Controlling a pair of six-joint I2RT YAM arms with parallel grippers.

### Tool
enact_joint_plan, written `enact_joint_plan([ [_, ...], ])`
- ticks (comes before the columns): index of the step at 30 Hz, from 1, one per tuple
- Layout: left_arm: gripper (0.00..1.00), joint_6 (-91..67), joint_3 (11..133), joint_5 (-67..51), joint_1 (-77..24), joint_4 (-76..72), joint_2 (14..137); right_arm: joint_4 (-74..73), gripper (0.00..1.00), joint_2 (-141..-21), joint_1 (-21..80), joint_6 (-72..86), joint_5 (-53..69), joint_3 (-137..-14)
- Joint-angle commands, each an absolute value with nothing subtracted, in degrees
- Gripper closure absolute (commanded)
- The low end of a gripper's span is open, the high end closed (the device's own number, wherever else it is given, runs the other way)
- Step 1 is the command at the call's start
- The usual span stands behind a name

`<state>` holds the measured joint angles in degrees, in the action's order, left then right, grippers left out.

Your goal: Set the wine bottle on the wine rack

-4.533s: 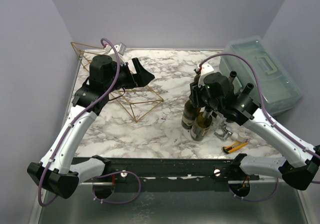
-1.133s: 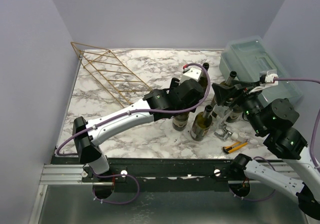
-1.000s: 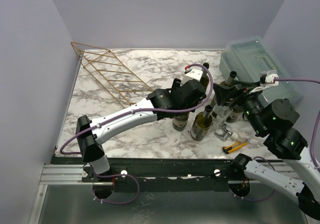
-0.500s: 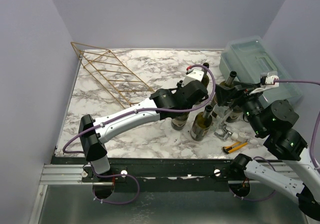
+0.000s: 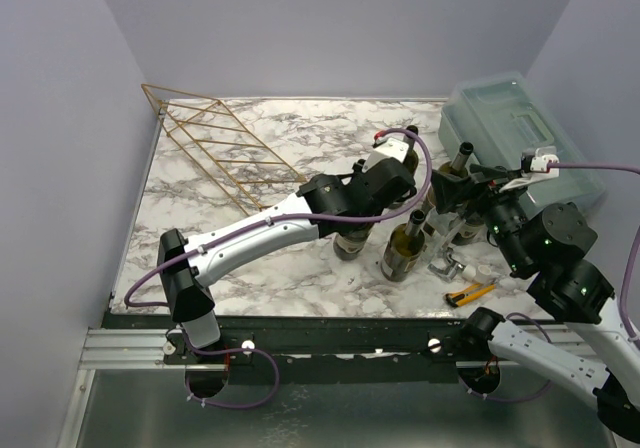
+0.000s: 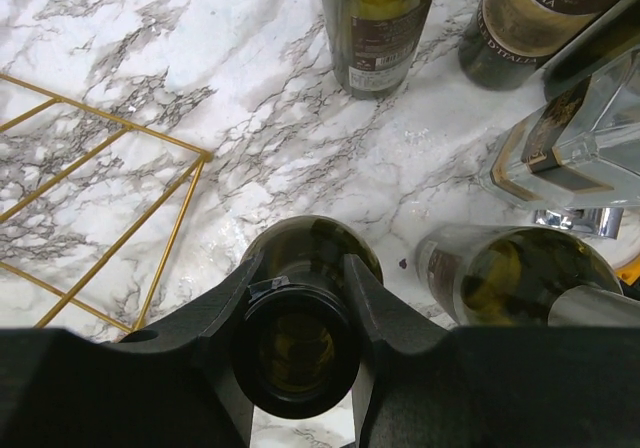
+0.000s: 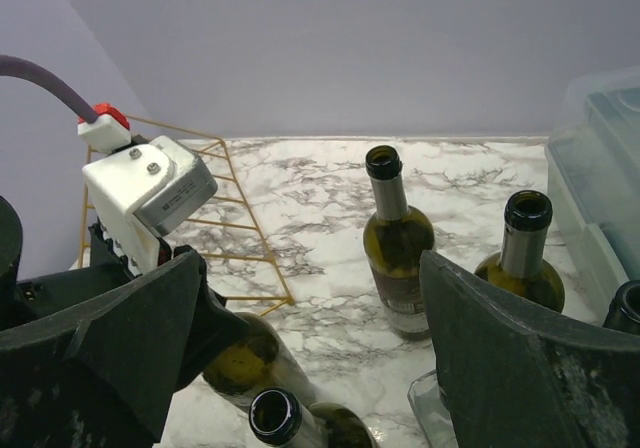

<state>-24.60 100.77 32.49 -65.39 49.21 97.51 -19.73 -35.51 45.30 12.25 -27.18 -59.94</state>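
A dark green wine bottle stands on the marble table, and my left gripper is shut on its neck, one black finger on each side of the open mouth. In the top view this wine bottle leans slightly under the left gripper, right of the rack. The gold wire wine rack lies slanted at the back left with nothing on it; its corner shows just left of the bottle. My right gripper hangs open above the bottles on the right, its jaws wide apart.
Other bottles stand close by: one right beside the held one, two further back. A clear glass bottle and a metal piece lie near a yellow utility knife. A translucent lidded box fills the back right.
My left gripper has closed on the bottle's neck and drawn the bottle a little to the left. The right gripper has opened wider and drifted slightly back.
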Motion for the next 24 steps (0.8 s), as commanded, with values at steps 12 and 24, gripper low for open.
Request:
enact_joint_plan([
  [12,1.0,-21.72,112.12,26.68,-56.11,43.01,92.05,-14.44,0.05,-36.82,45.45,7.64,-29.21,-60.09],
  [24,1.0,-19.46,115.8,29.98,-37.42,31.61,90.2,-5.32,0.03,-41.01,45.46,7.52,-28.86,-57.42],
])
